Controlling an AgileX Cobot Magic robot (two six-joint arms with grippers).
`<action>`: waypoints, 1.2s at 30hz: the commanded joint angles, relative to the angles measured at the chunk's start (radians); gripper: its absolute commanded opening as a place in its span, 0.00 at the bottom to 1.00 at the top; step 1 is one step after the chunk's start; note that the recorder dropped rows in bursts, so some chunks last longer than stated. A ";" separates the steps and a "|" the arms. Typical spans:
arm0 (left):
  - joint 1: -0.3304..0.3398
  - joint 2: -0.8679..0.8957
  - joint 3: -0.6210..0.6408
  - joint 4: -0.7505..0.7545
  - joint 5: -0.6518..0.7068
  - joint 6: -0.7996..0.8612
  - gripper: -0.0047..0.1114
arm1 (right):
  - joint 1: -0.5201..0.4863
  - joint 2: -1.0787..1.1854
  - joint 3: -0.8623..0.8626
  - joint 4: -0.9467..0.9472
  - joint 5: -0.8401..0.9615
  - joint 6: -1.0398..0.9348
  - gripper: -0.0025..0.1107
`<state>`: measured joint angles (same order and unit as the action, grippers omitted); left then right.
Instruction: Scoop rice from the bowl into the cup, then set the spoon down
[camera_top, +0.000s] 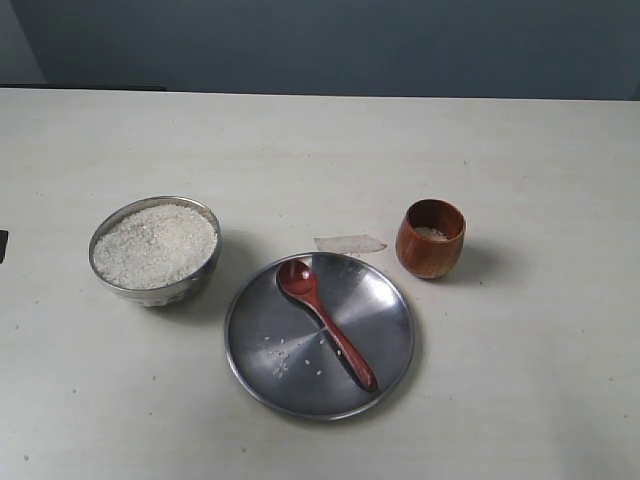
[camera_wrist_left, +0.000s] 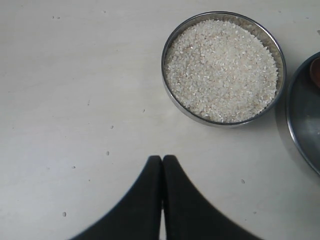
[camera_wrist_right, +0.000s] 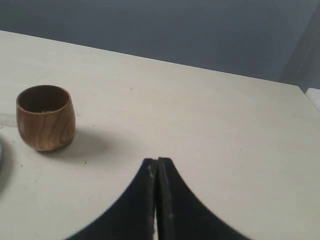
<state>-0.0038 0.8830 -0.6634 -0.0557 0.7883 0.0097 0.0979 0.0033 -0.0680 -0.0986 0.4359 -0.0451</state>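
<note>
Steel plate (camera_top: 388, 322): wooden spoon (camera_top: 326, 321) lies diagonally in it, loose grains (camera_top: 280, 358) beside the handle. Steel bowl (camera_top: 172, 292) heaped with rice (camera_top: 155, 245) stands left of plate. Wooden cup (camera_top: 430, 248) stands off its far right rim. Clear scrap (camera_top: 350, 243) lies at far rim.

Cropped the plate (camera_wrist_left: 302, 115) and spoon (camera_wrist_left: 316, 72) to slivers at the left wrist view's edge; left the pale scrap (camera_top: 350, 243) beside the plate too indistinct to identify.

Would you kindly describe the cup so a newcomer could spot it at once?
Find the wide steel plate at the front middle of the table. Just past its far right rim, not touching it, stands the cup. It is the only wooden vessel: rounded, reddish-brown, handleless, smaller than the steel bowl of rice on the left.
</note>
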 joint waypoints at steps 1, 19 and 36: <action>-0.009 0.002 -0.004 -0.003 -0.006 -0.001 0.04 | -0.005 -0.003 0.004 -0.001 -0.009 -0.006 0.02; -0.009 0.002 -0.004 -0.003 -0.006 -0.001 0.04 | -0.018 -0.003 0.004 -0.011 -0.023 0.102 0.02; -0.009 0.002 -0.004 -0.003 -0.008 -0.001 0.04 | -0.098 -0.003 0.016 -0.032 -0.027 0.102 0.02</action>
<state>-0.0038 0.8830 -0.6634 -0.0557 0.7883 0.0097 0.0061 0.0033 -0.0557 -0.1188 0.4244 0.0524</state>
